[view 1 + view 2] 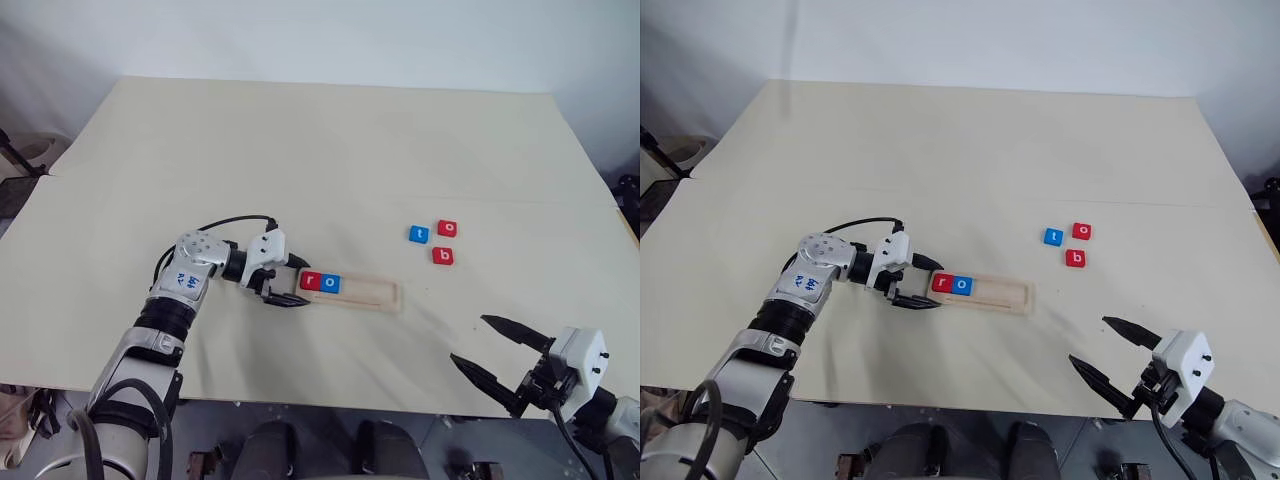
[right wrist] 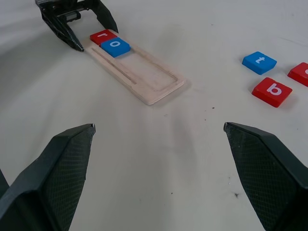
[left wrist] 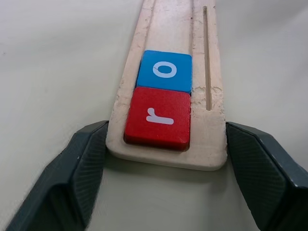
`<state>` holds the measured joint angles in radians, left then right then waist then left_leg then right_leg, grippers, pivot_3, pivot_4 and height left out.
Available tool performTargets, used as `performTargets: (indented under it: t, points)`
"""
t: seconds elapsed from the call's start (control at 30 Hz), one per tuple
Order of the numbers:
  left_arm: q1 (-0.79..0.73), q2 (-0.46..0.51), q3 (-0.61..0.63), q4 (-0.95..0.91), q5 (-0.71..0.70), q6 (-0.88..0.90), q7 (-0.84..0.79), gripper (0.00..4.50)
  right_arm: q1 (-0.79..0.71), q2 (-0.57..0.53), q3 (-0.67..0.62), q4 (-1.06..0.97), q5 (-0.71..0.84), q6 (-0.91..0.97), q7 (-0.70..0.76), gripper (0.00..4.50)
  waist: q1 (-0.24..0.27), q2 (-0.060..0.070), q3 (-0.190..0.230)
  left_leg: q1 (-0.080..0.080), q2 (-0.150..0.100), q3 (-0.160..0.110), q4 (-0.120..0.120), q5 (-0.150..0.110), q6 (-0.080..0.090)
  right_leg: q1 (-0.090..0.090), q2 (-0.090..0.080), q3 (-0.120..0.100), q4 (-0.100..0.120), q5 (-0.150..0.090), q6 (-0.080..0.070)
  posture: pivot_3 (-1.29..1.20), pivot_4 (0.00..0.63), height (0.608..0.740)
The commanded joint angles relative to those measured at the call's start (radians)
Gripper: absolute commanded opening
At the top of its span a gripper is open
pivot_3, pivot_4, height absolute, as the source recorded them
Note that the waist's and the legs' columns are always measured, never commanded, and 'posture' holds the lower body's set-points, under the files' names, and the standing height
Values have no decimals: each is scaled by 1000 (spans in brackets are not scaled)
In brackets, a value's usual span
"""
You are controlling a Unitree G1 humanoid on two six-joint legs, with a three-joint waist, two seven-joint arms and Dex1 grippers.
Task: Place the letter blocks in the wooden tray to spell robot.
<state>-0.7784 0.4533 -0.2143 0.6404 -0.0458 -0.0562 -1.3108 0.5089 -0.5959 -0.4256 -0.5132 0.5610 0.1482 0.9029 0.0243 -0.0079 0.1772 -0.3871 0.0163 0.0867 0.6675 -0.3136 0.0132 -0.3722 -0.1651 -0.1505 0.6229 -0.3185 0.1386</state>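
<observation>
the long pale wooden tray (image 1: 350,290) lies on the cream worktop (image 1: 320,150), near the middle of its front half. at the tray's left end sit two rounded-square letter tiles, touching each other: a red "r" block (image 3: 159,117) at the very end and a blue "o" block (image 3: 165,70) just beside it. the rest of the tray's recess is bare wood.

the left gripper (image 1: 292,284) lies at that left end with its black fingers (image 3: 82,168) spread, one on each side of the tray's end; the near one is touching or almost touching the rim, the other stands just off it.

to the right and farther back, well apart from the tray, three tiles lie loose in a small cluster: a blue "t" block (image 1: 419,234), a red "o" block (image 1: 448,228) and a red "b" block (image 1: 443,256). nothing stands between them and the tray.

the right gripper (image 1: 493,345) hovers near the worktop's front edge, its fingers spread wide and holding nothing. bare worktop stretches all around towards the far edge and both sides.
</observation>
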Motion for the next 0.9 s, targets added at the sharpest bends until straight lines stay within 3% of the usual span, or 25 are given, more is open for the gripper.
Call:
performTargets:
  t: [0.03,0.27,0.5,0.73,0.9]
  points:
    - [16,5,0,-21,-8,16,-5,4494,0,5,-25,-20,17,-29,5,4500,0,0,0,0,0,0,0,0,0,0,0,0,0,0,0,0,150,740]
    - [84,74,157,-57,-161,-72,-56,4494,-14,42,-78,34,40,-30,-40,4500,-4,0,0,0,1,0,0,0,0,-1,0,0,1,0,0,0,150,740]
    - [252,175,309,-146,-253,-191,-52,4494,-75,64,-99,102,21,-46,-101,4500,-3,0,0,1,1,-6,0,0,0,-1,0,1,1,0,0,0,150,740]
    - [423,212,369,-376,-370,-30,-32,4494,-152,69,-68,196,-34,-86,-131,4500,2,0,0,0,0,-7,0,-1,1,0,0,2,1,0,0,0,150,740]
    - [484,191,362,-486,-400,38,14,4494,-300,15,2,188,-43,60,-199,4500,-11,1,-1,2,1,-6,0,0,1,-1,0,4,2,0,0,0,150,740]
